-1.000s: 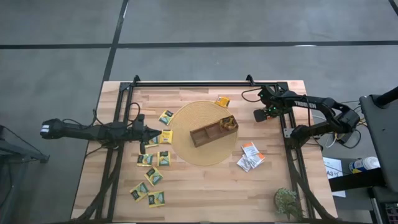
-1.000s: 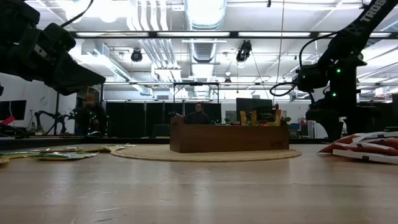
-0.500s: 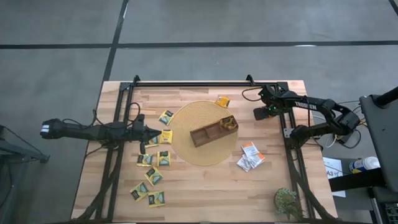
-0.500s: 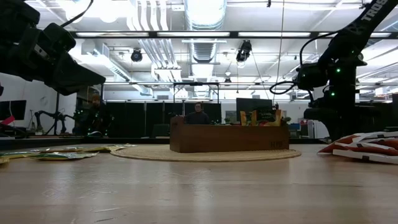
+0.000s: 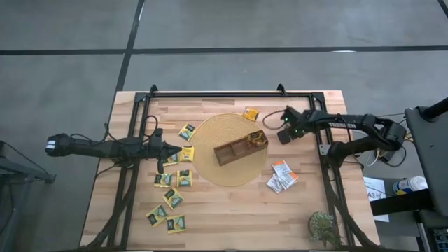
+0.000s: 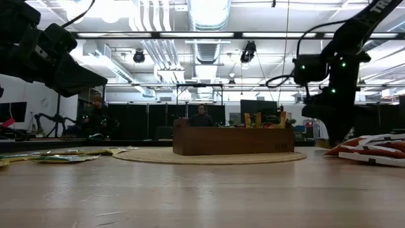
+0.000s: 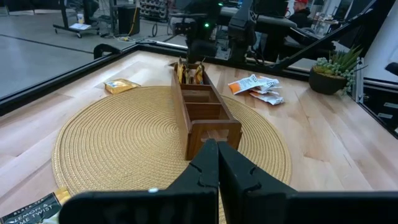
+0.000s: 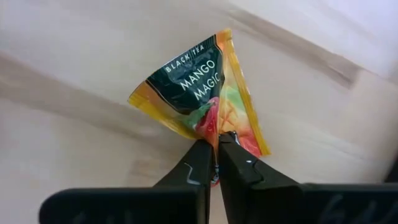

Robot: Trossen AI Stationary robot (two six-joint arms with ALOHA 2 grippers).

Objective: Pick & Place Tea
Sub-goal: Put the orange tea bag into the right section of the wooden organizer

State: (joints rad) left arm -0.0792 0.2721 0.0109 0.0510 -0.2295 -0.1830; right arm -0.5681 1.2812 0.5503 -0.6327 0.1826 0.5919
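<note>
So on the left side the left gripper [image 5: 176, 148] hung over the table just beside the woven mat's [image 5: 210, 150] left edge, fingers pressed together on nothing, with a scatter of yellow-green tea packets [image 5: 172, 198] lying loose on the table [image 5: 231, 217] around and below it. That arm looked parked, so I didn't see it causing trouble unless it swung low over those packets.

Middle of the mat sat the wooden tray [image 5: 240, 149], and its end compartment nearest the right arm already had a few packets standing in it [image 7: 189, 71].

Right of that was the actual worry. The right gripper [image 8: 214, 148] was clamped on an orange mango tea packet [image 8: 202, 87], but only by one edge, the rest of it sticking out past the fingertips. My guess: a pinch that thin could let the packet swivel or slip out mid-carry. And since that compartment was already crowded, a crooked packet could catch on the tray wall or land on the mat instead

Further right, the white and orange packets [image 5: 282, 175] sat in a small heap on the table, untouched
</note>
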